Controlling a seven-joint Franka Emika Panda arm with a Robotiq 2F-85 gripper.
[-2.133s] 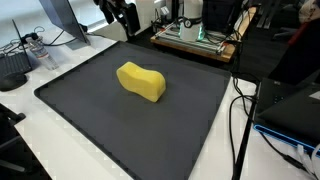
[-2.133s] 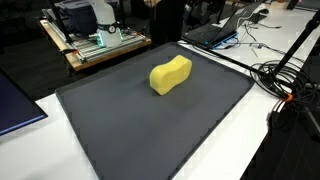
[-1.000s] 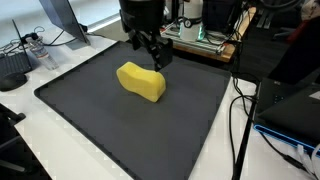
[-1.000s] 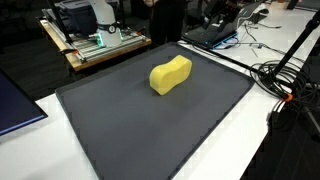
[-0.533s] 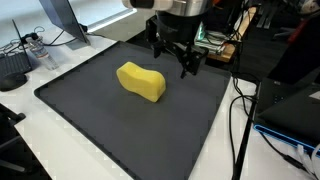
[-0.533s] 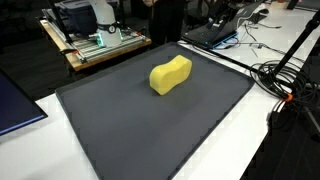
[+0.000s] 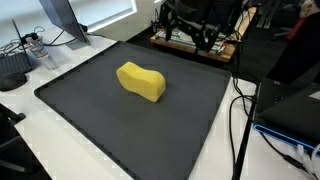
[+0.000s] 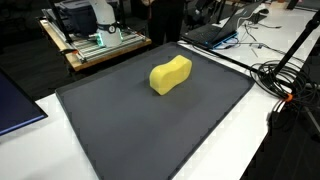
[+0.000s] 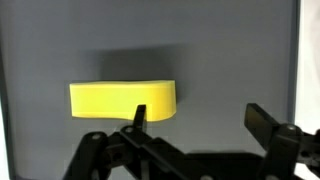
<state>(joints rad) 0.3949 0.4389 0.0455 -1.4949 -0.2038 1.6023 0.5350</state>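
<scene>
Sponge (image 7: pixel 141 81): yellow, kidney-shaped with a pinched waist, standing on its long edge near the middle of the mat. Shows in both exterior views (image 8: pixel 171 75) and from above in the wrist view (image 9: pixel 122 100).
Table (image 7: pixel 50 75): white, carrying the mat, with cables (image 8: pixel 285 80) trailing along one side.
Mat (image 7: pixel 110 125): dark and matte, covering most of the table top and lying flat under the sponge.
Arm (image 7: pixel 195 18): dark, up over the far edge of the mat in an exterior view, well apart from the sponge.
Gripper (image 9: pixel 200 120): jaws spread wide, holding nothing. In the wrist view one fingertip overlaps the sponge's edge in the picture only — no contact.
Sponge body: by the look of it light, soft and springy foam. Likely rough enough not to slip and not fragile, but apt to squash and bulge under a hard squeeze.
Sponge waist: probably the best place to take hold — a finger on each long side across the narrow middle, closing gently.
</scene>
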